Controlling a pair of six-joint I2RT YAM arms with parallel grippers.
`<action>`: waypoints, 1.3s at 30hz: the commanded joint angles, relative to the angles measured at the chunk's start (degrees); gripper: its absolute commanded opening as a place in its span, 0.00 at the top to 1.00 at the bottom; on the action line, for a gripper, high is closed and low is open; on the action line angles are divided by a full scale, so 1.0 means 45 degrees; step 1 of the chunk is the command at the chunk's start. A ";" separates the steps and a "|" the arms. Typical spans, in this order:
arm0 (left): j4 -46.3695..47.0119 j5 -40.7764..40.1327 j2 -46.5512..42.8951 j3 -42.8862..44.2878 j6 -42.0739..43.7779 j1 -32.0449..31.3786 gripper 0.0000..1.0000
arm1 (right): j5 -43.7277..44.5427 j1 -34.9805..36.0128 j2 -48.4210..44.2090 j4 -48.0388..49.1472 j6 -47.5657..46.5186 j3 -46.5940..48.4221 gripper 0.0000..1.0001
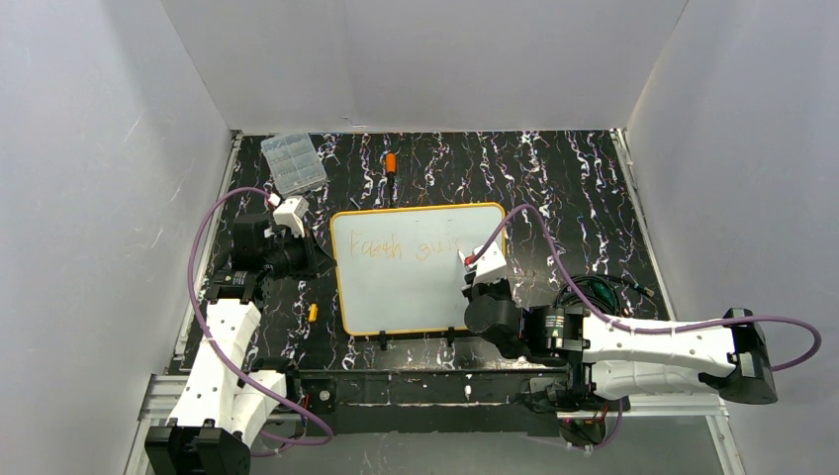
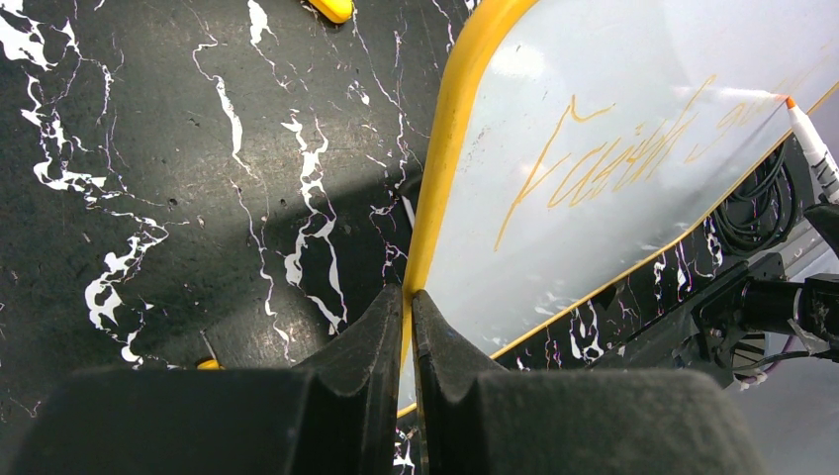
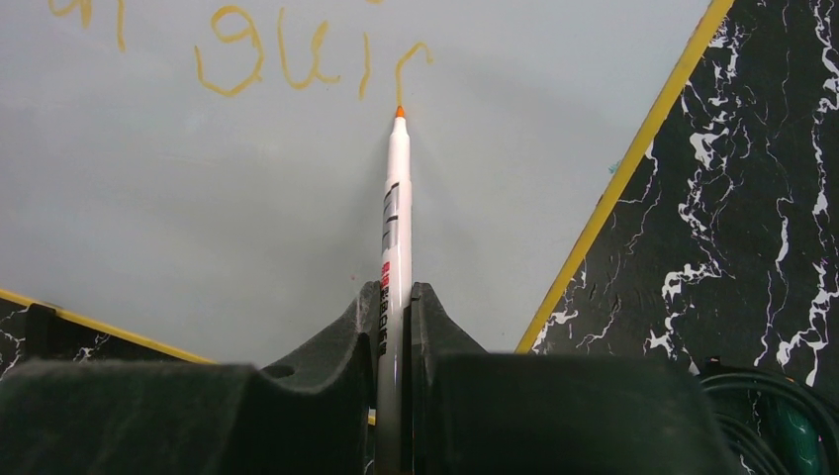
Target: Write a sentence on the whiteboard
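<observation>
The sentence (image 1: 411, 248) so far is one line of thin orange strokes across the upper half of the whiteboard (image 1: 416, 297), which sits mid-table between my two arms. Top view gives me layout only, the writing is barely legible there. Right wrist view shows the last letters clearly, and the marker (image 3: 396, 218) with its orange tip at the foot of the last stroke; I can't confirm tip contact. Right gripper (image 3: 396, 297) is nearly closed, fingers clamped on the marker barrel, marker pointing straight out ahead. Left wrist view shows what the top view hides: left gripper (image 2: 407, 302) pinched down on the board's yellow rim at its left edge, with just the rim's thickness between the fingers. That view also catches the first word and the marker tip from the side. Clear compartment box (image 1: 297, 163) sits at the far-left corner of the table (image 1: 554, 188), just beyond the board; contents too small to tell.
</observation>
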 commanded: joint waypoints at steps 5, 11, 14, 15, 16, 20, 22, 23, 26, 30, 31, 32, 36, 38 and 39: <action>-0.0176 0.0034 -0.0125 0.0209 0.0011 -0.0001 0.93 | 0.0940 0.0034 -0.0178 -0.0301 0.0008 0.0252 0.99; -0.0176 0.0059 -0.0124 0.0209 0.0011 -0.0014 0.93 | 0.1430 0.0034 0.0217 0.0830 -0.1083 0.0477 0.99; -0.0173 0.0068 -0.0126 0.0199 -0.0003 -0.0016 0.93 | 0.1654 0.0015 0.0431 0.1121 -0.1477 0.0702 0.99; -0.0176 0.0068 -0.0126 0.0208 0.0010 -0.0006 0.93 | 0.1703 0.0005 0.0448 0.1299 -0.1621 0.0719 0.99; -0.0164 0.0068 -0.0126 0.0209 0.0011 -0.0003 0.93 | 0.1743 -0.0013 0.0468 0.1466 -0.1808 0.0738 0.99; -0.0156 0.0059 -0.0125 0.0209 0.0003 -0.0014 0.93 | 0.1634 -0.0352 0.0594 0.1816 -0.2270 0.0887 0.99; -0.0169 0.0061 -0.0126 0.0204 0.0011 -0.0011 0.93 | 0.1475 -0.0587 0.0634 0.1976 -0.2467 0.0950 0.99; -0.0168 0.0067 -0.0121 0.0208 0.0011 -0.0003 0.93 | 0.1361 -0.0703 0.0645 0.2075 -0.2573 0.0955 0.99; -0.0156 0.0054 -0.0140 0.0209 0.0006 -0.0016 0.93 | 0.1025 -0.1041 0.0707 0.2307 -0.2843 0.1004 0.99; -0.0151 0.0058 -0.0127 0.0209 0.0010 -0.0009 0.93 | 0.0683 -0.1319 0.0796 0.2611 -0.3049 0.1033 0.99; -0.0156 0.0052 -0.0138 0.0209 0.0011 -0.0010 0.93 | 0.0646 -0.1331 0.0819 0.2633 -0.3058 0.1060 0.99; -0.0156 0.0049 -0.0127 0.0209 0.0011 -0.0018 0.93 | 0.0588 -0.1333 0.0847 0.2636 -0.3059 0.1071 0.99; -0.0156 0.0039 -0.0127 0.0208 0.0014 -0.0010 0.93 | 0.0336 -0.1333 0.0803 0.2424 -0.2772 0.0988 0.99; -0.0156 0.0068 -0.0126 0.0209 -0.0005 -0.0011 0.93 | 0.0165 -0.1333 0.0726 0.2177 -0.2562 0.0920 0.99; -0.0156 0.0058 -0.0126 0.0209 0.0007 -0.0006 0.93 | 0.0091 -0.1333 0.0705 0.2020 -0.2387 0.0907 0.99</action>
